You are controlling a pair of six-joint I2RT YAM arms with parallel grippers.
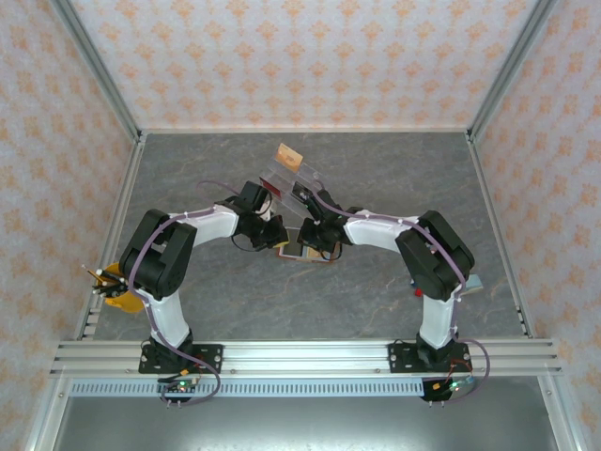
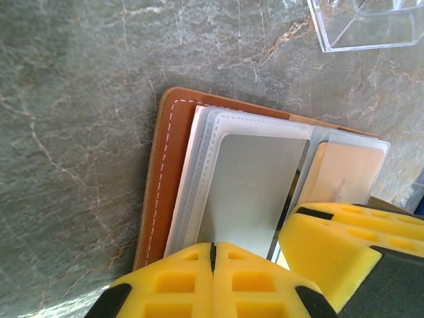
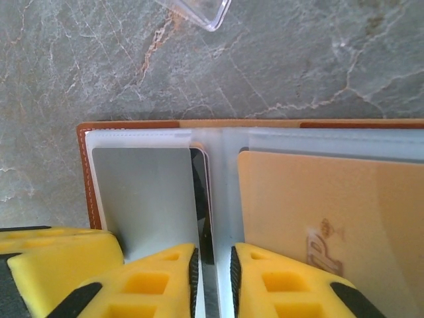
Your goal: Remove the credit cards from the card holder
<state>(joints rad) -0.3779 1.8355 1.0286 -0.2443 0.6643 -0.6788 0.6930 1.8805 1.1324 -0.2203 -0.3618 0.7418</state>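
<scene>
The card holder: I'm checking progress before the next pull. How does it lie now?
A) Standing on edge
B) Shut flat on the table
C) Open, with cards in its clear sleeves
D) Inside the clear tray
C: the card holder lies open on the table, a silvery card and a tan card sitting in its clear sleeves.

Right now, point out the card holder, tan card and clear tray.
card holder (image 2: 165, 179), left wrist view, stitched cover.
tan card (image 3: 318, 199), right wrist view, card face.
clear tray (image 2: 371, 45), left wrist view, near rim.

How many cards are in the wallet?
3: grey card in one sleeve, black card peeking from behind it, tan card in the neighbouring sleeve. More may be hidden.
</scene>
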